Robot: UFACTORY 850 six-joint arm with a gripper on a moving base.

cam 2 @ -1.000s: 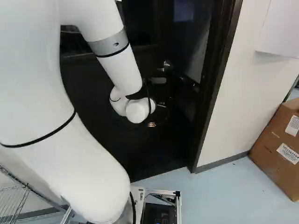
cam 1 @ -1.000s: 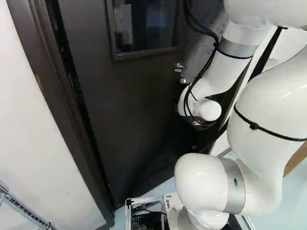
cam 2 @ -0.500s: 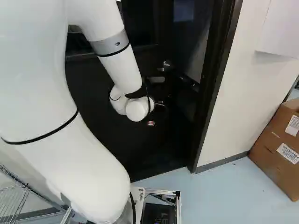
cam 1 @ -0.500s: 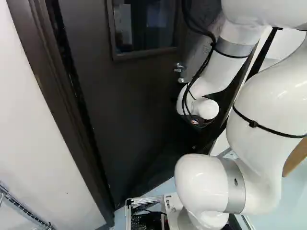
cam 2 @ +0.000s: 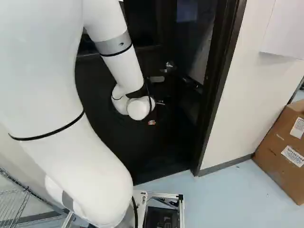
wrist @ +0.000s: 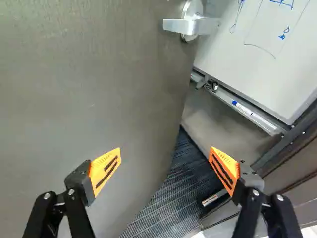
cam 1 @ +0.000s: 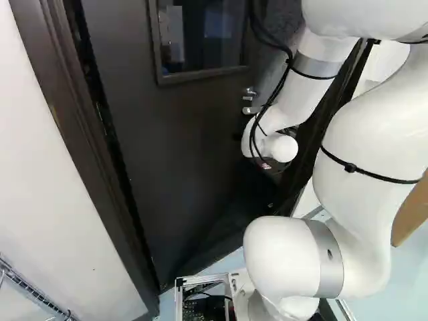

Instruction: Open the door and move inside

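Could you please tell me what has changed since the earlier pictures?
The arm's wrist has shifted slightly up and leftward in both base views. The door, its lever handle and the moving base show no visible shift.

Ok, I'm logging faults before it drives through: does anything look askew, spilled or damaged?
Nothing stands out as askew, spilled or damaged. The door stands ajar, which suits the task; its handle looks intact, and a marker lies in its tray.
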